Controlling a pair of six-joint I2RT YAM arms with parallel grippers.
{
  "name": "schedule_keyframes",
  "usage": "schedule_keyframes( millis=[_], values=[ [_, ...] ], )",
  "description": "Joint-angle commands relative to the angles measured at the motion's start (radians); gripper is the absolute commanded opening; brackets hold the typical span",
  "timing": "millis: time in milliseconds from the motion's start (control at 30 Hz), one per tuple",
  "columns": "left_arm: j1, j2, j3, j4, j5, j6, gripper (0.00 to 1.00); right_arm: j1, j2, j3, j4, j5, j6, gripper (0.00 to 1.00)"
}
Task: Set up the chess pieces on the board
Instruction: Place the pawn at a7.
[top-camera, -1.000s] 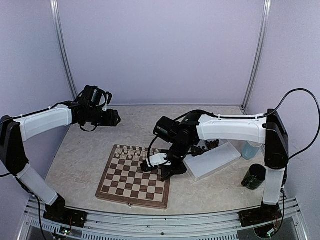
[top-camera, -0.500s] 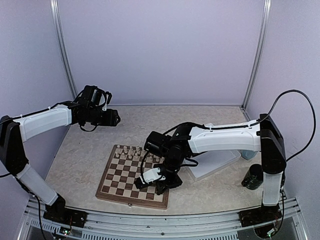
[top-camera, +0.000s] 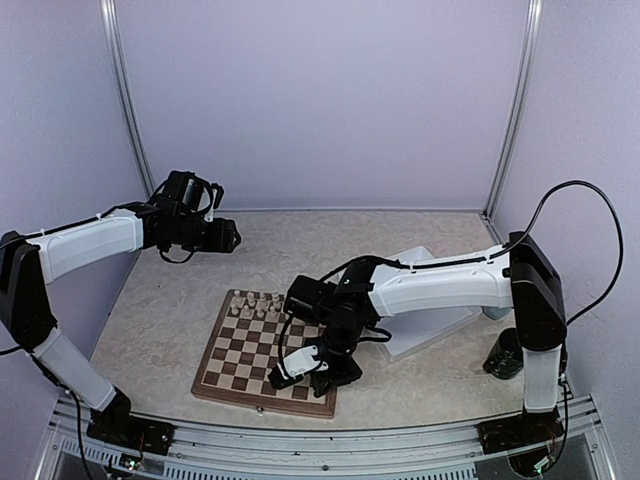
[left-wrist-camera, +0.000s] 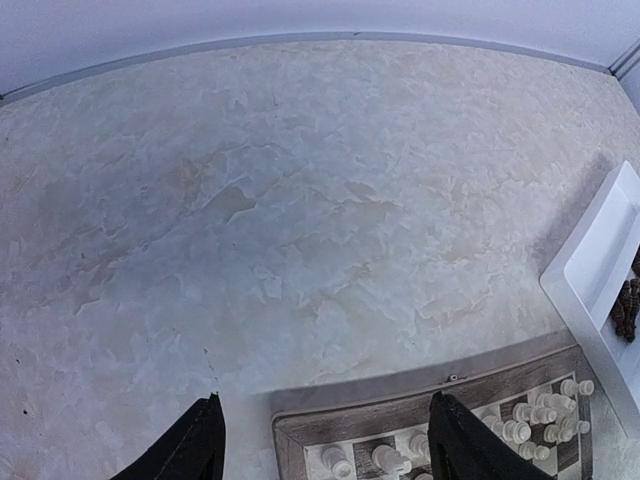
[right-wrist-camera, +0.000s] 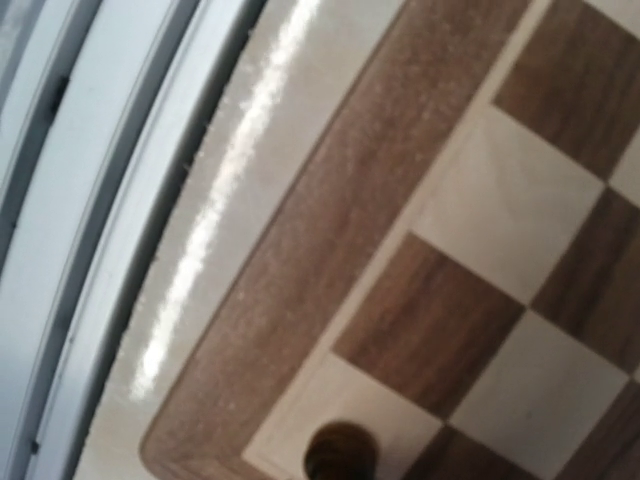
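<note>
Where your clenched right claw (top-camera: 295, 367) hangs over the checkered board (top-camera: 215, 392), a dark round-topped chess piece (right-wrist-camera: 340, 455) shows; left claw (left-wrist-camera: 325, 452) gapes.

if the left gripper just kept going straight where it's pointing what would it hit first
The left gripper would probably meet the pale marbled tabletop, just beyond the far rim of the checkered wooden chessboard; depth is unclear.

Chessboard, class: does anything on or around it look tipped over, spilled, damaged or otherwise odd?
Nothing stands out. The cream pieces look upright along the far side of the board, one dark piece shows at a near corner square, and more dark pieces lie in the white tray.
</note>
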Motion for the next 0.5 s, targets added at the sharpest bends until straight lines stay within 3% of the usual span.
schedule_keyframes(
  millis=[0, 67, 167, 267, 333, 467],
  values=[
    [0.003, -0.021, -0.005, -0.009, 0.001, 0.013, 0.69, 0.016, 0.022, -0.006, 0.003, 0.006, 0.003, 0.07],
    [0.002, -0.019, -0.004, -0.011, 0.001, 0.013, 0.69, 0.017, 0.024, -0.006, 0.003, 0.003, 0.002, 0.15],
    [0.003, -0.019, -0.004, -0.014, 0.001, 0.014, 0.69, 0.019, 0.019, -0.006, -0.002, 0.004, -0.003, 0.40],
    [0.002, -0.019, -0.004, -0.014, 0.003, 0.015, 0.69, 0.019, 0.003, -0.016, -0.004, 0.017, -0.014, 0.58],
    [0.003, -0.021, -0.004, -0.014, 0.005, 0.015, 0.69, 0.019, -0.010, -0.030, 0.002, 0.028, -0.017, 0.62],
    [0.002, -0.021, -0.004, -0.014, 0.008, 0.015, 0.69, 0.019, -0.014, -0.036, 0.015, 0.029, -0.009, 0.59]
  ],
)
